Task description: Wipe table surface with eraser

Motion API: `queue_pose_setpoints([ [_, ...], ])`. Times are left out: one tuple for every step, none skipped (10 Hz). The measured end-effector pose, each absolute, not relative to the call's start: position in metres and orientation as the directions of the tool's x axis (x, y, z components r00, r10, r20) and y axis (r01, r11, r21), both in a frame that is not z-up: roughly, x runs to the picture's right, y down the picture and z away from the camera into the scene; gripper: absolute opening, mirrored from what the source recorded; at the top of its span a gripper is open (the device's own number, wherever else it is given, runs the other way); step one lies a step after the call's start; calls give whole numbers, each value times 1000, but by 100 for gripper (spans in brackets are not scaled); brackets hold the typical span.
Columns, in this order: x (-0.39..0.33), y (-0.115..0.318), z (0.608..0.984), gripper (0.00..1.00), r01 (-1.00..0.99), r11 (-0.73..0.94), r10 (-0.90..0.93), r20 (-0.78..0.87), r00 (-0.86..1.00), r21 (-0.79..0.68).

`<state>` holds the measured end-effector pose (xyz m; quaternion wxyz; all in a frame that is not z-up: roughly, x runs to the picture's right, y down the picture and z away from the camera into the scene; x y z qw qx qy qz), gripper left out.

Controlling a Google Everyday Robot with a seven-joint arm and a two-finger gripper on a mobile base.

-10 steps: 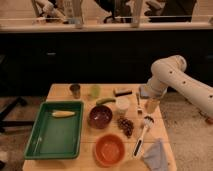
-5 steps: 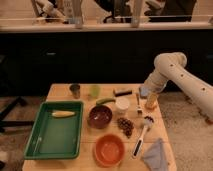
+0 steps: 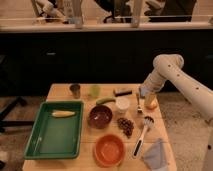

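**Gripper** (image 3: pixel 143 92): at the end of the arm reaching in from the right, low over the far right part of the table. The jaws stand wide apart with nothing in them. Over the last second it has edged leftward, away from the orange fruit (image 3: pixel 151 103) and nearer the eraser, with the opening unchanged. Judgement: this is the approach, with no grasp made and no wiping begun.

**Eraser** (image 3: pixel 122 92): a dark oblong lying flat near the table's far edge. It sits just left of the gripper and apart from it, its long side running left to right. Judgement: a short move left and down would bring the jaws over it.

**Beside the eraser**: the white cup (image 3: pixel 122 104) is just in front of it. A thin utensil (image 3: pixel 138 103), kind unclear, lies between that cup and the fruit. A green vegetable (image 3: pixel 105 100) lies to the front left.

**Table** (image 3: pixel 59 93): light wood, crowded.
- Far left: green cup (image 3: pixel 95 90) and metal cup (image 3: pixel 75 90).
- Centre: dark bowl (image 3: pixel 100 116) and a dark cluster (image 3: pixel 125 126), perhaps grapes.
- Right front: brush (image 3: pixel 141 135) and blue-grey cloth (image 3: pixel 156 154).
- Near edge: orange bowl (image 3: pixel 109 149).
- Left: green tray (image 3: pixel 35 145) holding one yellow item (image 3: pixel 63 114).

Judgement: little bare wood lies open to a wiping stroke.
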<state>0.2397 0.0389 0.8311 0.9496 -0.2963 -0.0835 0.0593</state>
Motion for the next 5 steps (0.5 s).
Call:
queue_pose_setpoints([
  [238,39,836,80,-66,814,166,122,979,-577],
  [232,39,843,80,-62,814,162,124,979,-577],
  [230,39,847,80,-63,819,160,123,979,-571],
  [229,41,850,80,-62,823,158,123,980,-564],
  [224,41,855,80,-54,827,151,129,980,-559],
])
